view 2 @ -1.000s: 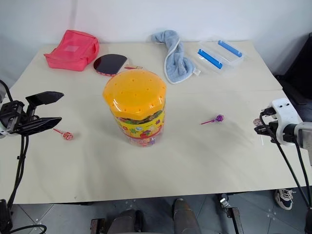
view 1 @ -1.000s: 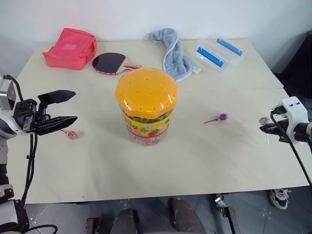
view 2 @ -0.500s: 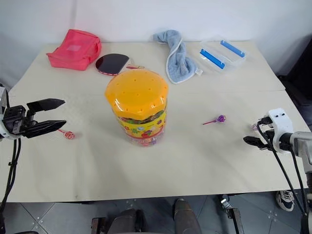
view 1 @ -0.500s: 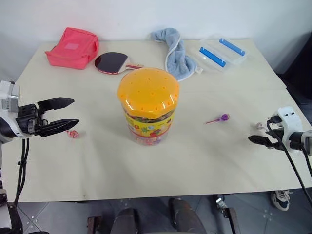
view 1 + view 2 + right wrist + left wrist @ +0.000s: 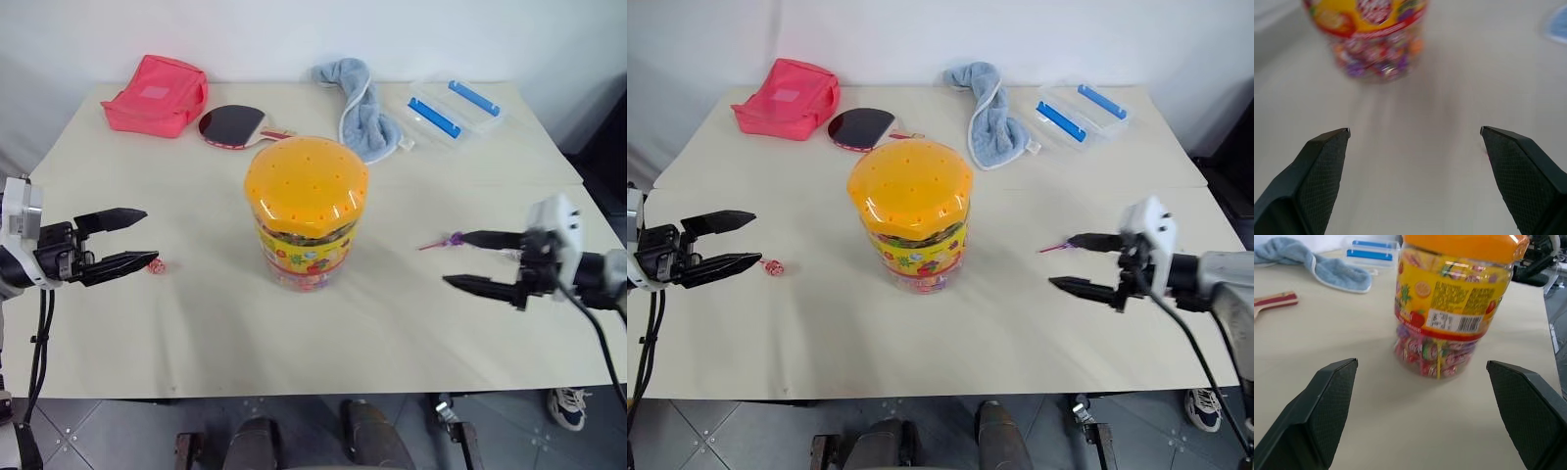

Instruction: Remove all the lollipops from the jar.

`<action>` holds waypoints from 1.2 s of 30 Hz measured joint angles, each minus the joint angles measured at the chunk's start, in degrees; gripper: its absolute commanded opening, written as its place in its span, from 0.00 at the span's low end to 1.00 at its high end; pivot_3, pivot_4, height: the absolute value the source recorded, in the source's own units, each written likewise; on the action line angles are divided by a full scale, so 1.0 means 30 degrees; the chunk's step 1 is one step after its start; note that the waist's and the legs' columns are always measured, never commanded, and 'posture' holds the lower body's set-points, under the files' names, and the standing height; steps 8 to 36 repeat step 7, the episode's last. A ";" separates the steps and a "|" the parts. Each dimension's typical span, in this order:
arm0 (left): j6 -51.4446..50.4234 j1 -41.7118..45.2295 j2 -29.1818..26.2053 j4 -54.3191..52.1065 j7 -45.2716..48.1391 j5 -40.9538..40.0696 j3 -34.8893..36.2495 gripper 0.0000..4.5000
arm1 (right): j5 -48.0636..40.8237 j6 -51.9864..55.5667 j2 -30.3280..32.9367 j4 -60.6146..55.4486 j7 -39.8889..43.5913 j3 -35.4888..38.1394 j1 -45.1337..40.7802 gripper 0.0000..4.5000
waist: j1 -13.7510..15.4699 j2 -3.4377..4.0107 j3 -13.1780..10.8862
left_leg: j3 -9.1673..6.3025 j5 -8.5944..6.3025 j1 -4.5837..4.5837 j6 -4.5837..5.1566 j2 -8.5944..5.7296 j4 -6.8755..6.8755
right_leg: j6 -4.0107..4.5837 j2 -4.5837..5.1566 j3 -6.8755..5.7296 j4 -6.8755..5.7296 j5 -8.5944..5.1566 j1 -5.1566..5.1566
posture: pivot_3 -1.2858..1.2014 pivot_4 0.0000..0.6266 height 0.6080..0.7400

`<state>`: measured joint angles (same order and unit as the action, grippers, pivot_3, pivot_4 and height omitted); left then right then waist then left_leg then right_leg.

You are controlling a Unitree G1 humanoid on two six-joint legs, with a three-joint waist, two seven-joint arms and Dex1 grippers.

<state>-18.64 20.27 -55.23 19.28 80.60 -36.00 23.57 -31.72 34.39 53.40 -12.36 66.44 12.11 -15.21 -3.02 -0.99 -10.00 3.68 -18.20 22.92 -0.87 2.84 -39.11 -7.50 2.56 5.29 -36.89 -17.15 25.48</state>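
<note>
The jar [image 5: 306, 230], a clear tub with an orange dotted lid [image 5: 306, 186], stands upright mid-table, and lollipops show through its wall [image 5: 1432, 355]. A red lollipop [image 5: 155, 265] lies on the table just past the fingertips of my left gripper [image 5: 132, 238]. That gripper is open and empty, and points at the jar from the left. A purple lollipop [image 5: 454, 238] lies to the right of the jar, partly behind the upper finger of my right gripper [image 5: 454, 259]. The right gripper is also open and empty and faces the jar [image 5: 1366, 39] from the right.
At the table's far side lie a pink pouch [image 5: 155, 95], a table tennis paddle [image 5: 230, 125], a blue towel [image 5: 364, 108] and a clear box with blue clips [image 5: 453, 110]. Bare tabletop [image 5: 225, 323] lies in front of the jar.
My right gripper opened beside a pinkish lollipop at the table's right edge, then swung left towards the jar. My left gripper sank a little.
</note>
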 measured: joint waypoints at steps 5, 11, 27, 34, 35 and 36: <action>-0.0063 -0.2309 0.0115 -0.0684 -0.0502 -0.0085 0.1202 1.00 | 0.0107 -0.0380 -0.0723 0.0516 0.0198 -0.1469 -0.0619 0.99 | -0.0079 0.0004 -0.0003 | 0.0004 0.0000 -0.0002 -0.0001 0.0016 0.0002 | 0.0007 -0.0004 0.0001 -0.0008 -0.0004 0.0011 | 0.52 0.24 1.00; -0.0214 -0.3686 0.0118 -0.1366 -0.0449 -0.0315 0.1994 1.00 | 0.0069 -0.0593 -0.0667 0.0432 0.0555 -0.1490 -0.0401 0.99 | -0.0053 0.0004 -0.0003 | 0.0001 -0.0003 -0.0004 -0.0003 0.0021 0.0003 | 0.0015 0.0001 -0.0009 -0.0012 -0.0008 0.0009 | 0.52 0.24 1.00; -0.0214 -0.3686 0.0118 -0.1366 -0.0449 -0.0315 0.1994 1.00 | 0.0069 -0.0593 -0.0667 0.0432 0.0555 -0.1490 -0.0401 0.99 | -0.0053 0.0004 -0.0003 | 0.0001 -0.0003 -0.0004 -0.0003 0.0021 0.0003 | 0.0015 0.0001 -0.0009 -0.0012 -0.0008 0.0009 | 0.52 0.24 1.00; -0.0214 -0.3686 0.0118 -0.1366 -0.0449 -0.0315 0.1994 1.00 | 0.0069 -0.0593 -0.0667 0.0432 0.0555 -0.1490 -0.0401 0.99 | -0.0053 0.0004 -0.0003 | 0.0001 -0.0003 -0.0004 -0.0003 0.0021 0.0003 | 0.0015 0.0001 -0.0009 -0.0012 -0.0008 0.0009 | 0.52 0.24 1.00; -0.0214 -0.3686 0.0118 -0.1366 -0.0449 -0.0315 0.1994 1.00 | 0.0069 -0.0593 -0.0667 0.0432 0.0555 -0.1490 -0.0401 0.99 | -0.0053 0.0004 -0.0003 | 0.0001 -0.0003 -0.0004 -0.0003 0.0021 0.0003 | 0.0015 0.0001 -0.0009 -0.0012 -0.0008 0.0009 | 0.52 0.24 1.00; -0.0214 -0.3686 0.0118 -0.1366 -0.0449 -0.0315 0.1994 1.00 | 0.0069 -0.0593 -0.0667 0.0432 0.0555 -0.1490 -0.0401 0.99 | -0.0053 0.0004 -0.0003 | 0.0001 -0.0003 -0.0004 -0.0003 0.0021 0.0003 | 0.0015 0.0001 -0.0009 -0.0012 -0.0008 0.0009 | 0.52 0.24 1.00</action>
